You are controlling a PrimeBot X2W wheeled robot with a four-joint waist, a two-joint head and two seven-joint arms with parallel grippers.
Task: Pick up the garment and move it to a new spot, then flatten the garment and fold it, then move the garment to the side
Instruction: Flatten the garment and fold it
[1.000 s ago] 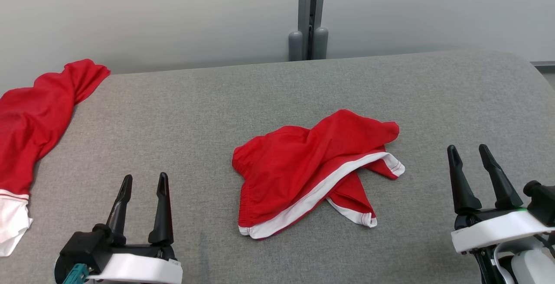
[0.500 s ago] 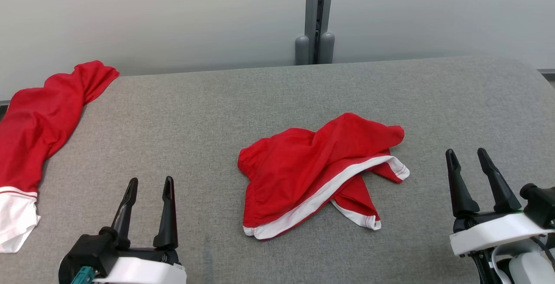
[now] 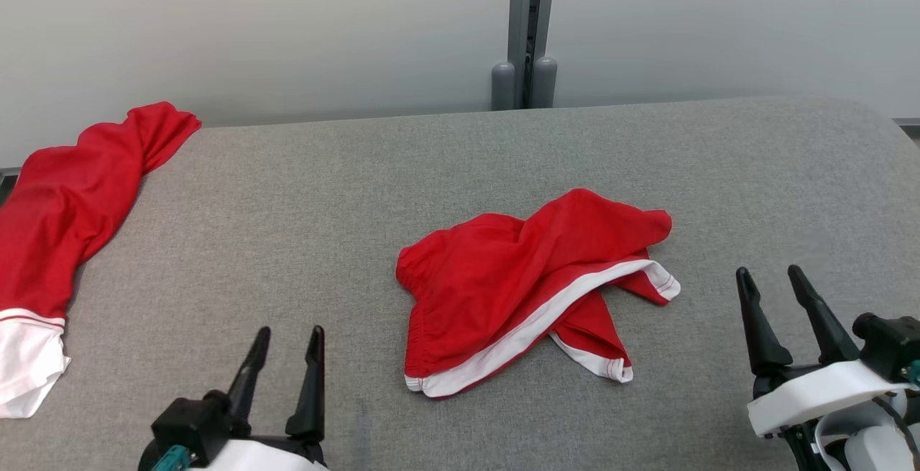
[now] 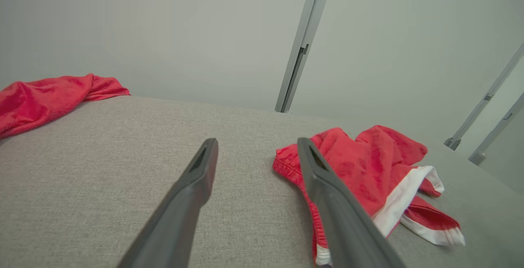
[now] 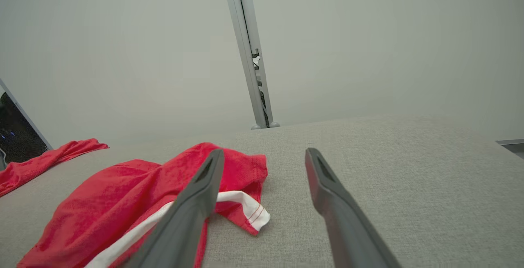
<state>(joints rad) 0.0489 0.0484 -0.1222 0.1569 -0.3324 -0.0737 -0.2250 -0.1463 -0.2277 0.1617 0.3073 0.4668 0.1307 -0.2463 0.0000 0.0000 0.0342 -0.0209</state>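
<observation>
The red garment lies crumpled in the middle of the grey tabletop. Its white-trimmed hem is doubled over itself toward the near right. Both my jaws stand wide open and hold nothing. The left pair sits low at the near left, its fingers over bare tabletop and apart from the garment's gathered waistband. The right pair waits at the near right, its fingers apart from the trimmed corner.

My main worry is the layers. The cloth is heaped and overlapped, so a pinch at the nearest edge could catch two or three thicknesses. It would then lift as a knot that will not spread flat. If I grab only the loose trimmed flap, the rest may drag and twist further. If I come in too steeply, my fingertips could dig into the tabletop's fabric cover instead of sliding under the hem.

A second red garment drapes over the far left edge. If I set mine down too far left, the two could overlap and I might snag the wrong one.
</observation>
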